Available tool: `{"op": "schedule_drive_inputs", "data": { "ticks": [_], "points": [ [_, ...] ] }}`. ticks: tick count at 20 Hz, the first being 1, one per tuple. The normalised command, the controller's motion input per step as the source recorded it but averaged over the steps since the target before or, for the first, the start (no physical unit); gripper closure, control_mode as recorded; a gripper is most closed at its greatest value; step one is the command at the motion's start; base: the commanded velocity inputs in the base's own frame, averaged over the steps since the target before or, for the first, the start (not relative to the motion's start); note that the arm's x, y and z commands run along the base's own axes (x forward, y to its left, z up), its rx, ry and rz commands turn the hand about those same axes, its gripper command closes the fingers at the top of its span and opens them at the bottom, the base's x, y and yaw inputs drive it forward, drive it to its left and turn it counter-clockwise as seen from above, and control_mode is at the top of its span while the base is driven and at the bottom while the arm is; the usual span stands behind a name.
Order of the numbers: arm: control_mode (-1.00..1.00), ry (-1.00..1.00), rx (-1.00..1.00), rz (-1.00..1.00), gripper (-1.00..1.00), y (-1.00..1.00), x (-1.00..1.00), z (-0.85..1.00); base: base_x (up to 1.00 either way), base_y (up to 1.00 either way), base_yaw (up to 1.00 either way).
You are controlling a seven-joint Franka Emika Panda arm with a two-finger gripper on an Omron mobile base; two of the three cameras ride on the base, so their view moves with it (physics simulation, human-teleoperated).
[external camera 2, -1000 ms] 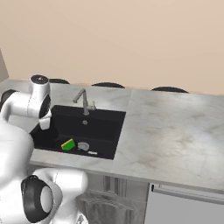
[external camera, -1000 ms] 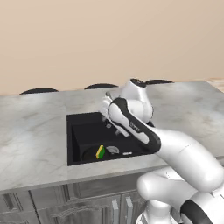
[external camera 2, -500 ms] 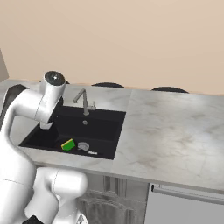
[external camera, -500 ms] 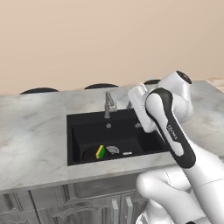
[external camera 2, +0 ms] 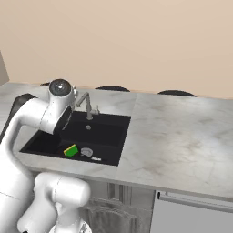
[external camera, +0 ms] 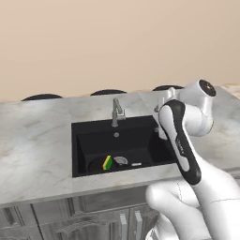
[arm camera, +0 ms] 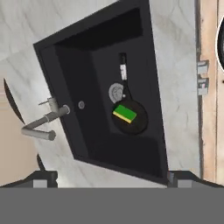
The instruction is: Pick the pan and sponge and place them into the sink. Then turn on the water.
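The black sink (arm camera: 153, 87) lies straight below my hand. In it the small black pan (arm camera: 136, 124) rests on the basin floor, handle pointing away from the sponge side. The green and yellow sponge (arm camera: 124, 113) lies on the pan, beside the silver drain (arm camera: 116, 92). The grey faucet (arm camera: 43, 127) stands at the sink's back rim. No water is in view at its spout. My gripper (arm camera: 111, 178) hangs high above the basin, open, with nothing between its fingertips (arm camera: 41, 179). From the left base view, sponge (external camera: 108, 162) (external camera 2: 70, 150) and faucet (external camera: 116, 111) (external camera 2: 86, 103) sit left of my raised arm.
Grey marble counter (external camera: 37, 150) surrounds the sink, wide to the right (external camera 2: 182, 136). A beige wall stands behind, with dark round stool tops (external camera: 108, 92) along the counter's far edge. Cabinet fronts (external camera: 108, 220) run below the counter.
The arm has lifted up from low over the basin and swung toward the sink's right rear. The pan and sponge have stayed in the sink.
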Motion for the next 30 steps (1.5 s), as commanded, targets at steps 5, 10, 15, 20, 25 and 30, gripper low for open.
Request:
{"op": "schedule_drive_inputs", "data": {
  "ticks": [5, 10, 15, 20, 25, 30],
  "points": [
    [-1.00, 0.00, 0.30, -0.26, -1.00, -0.72, 0.50, 0.00, 0.00, 0.00, 0.00],
    [-1.00, 0.00, 0.39, -0.13, -1.00, -0.68, 0.80, -0.05, 0.00, 0.00, 0.00],
    [-1.00, -0.07, 0.33, 0.00, -1.00, -0.24, 0.96, -0.42, 0.00, 0.00, 0.00],
    [-1.00, -0.09, 0.20, 0.00, -1.00, 0.02, 0.98, -0.26, 0.00, 0.00, 0.00],
    [-1.00, -0.04, 0.03, 0.00, -1.00, 0.31, 0.89, -0.18, 0.00, 0.00, 0.00],
    [-1.00, -0.01, 0.00, 0.00, -1.00, 0.25, 0.54, -0.24, 0.00, 0.00, 0.00]
  ]
}}
